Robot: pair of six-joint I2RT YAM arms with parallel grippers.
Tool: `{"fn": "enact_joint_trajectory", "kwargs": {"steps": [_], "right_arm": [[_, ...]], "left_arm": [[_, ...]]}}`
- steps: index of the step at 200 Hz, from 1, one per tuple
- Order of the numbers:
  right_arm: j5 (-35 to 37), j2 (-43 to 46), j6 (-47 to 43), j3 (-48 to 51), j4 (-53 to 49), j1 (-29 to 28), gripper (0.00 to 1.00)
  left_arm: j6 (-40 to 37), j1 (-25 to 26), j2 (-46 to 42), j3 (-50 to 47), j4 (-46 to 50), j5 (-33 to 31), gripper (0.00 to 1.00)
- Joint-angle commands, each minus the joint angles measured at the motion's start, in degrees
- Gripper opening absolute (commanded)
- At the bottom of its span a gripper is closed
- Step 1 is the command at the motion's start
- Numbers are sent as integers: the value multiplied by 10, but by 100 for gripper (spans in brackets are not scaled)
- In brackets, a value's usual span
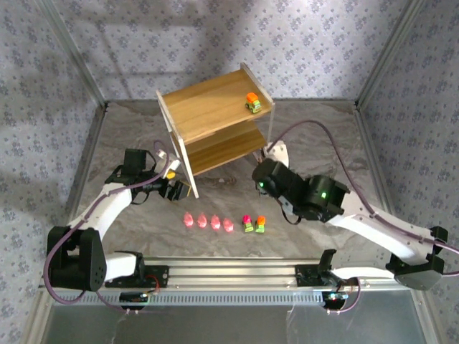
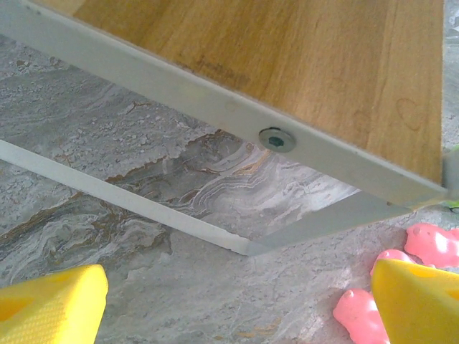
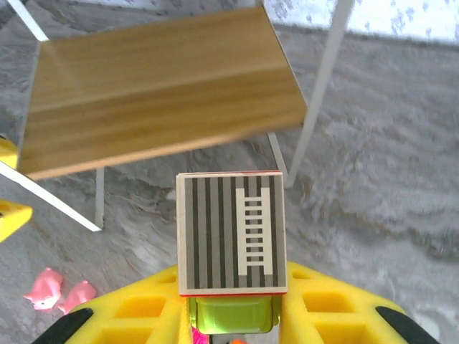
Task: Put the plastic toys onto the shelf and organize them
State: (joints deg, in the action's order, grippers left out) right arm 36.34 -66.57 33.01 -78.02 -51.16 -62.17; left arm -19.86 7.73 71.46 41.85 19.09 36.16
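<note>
The wooden shelf (image 1: 215, 122) stands at the back on thin white legs, with one orange-topped toy car (image 1: 252, 102) on its upper board. Several pink figures (image 1: 208, 221) and two small cars (image 1: 254, 224) line up on the table in front. My right gripper (image 1: 262, 179) hovers by the shelf's right front leg, shut on a green toy car (image 3: 232, 244) with a striped, ladder-marked top. The lower board (image 3: 158, 86) lies just ahead of it. My left gripper (image 2: 240, 308) is open and empty at the shelf's left front corner (image 2: 287, 57), with pink figures (image 2: 430, 244) beside its right finger.
Patterned walls with metal corner posts close in the marbled table (image 1: 337, 136). An aluminium rail (image 1: 237, 271) carrying the arm bases runs along the near edge. A white frame bar (image 2: 129, 193) of the shelf crosses the floor just ahead of the left gripper.
</note>
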Motion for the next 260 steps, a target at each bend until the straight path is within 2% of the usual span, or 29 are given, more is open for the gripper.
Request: {"fn": "enact_joint_trajectory", "kwargs": {"steps": [1,38,121,191,260], "right_arm": [[-29,-32,-119,-74,-1,18,30],[-59,-96,-193,-187,-25,41,30],[-173,-221,-261,-395,-113,112,31],[-243,-306,-269,-513,-155,181,31],[-267,-391,-279,-611,-195,215,32]], "left_arm": [[-2,3,0,10,2,-6,95],[-2,6,-3,7,5,-9,95],[0,7,-10,-1,0,-10,95],[1,8,-8,-4,-3,-11,95],[1,9,-12,-12,-9,-17,95]]}}
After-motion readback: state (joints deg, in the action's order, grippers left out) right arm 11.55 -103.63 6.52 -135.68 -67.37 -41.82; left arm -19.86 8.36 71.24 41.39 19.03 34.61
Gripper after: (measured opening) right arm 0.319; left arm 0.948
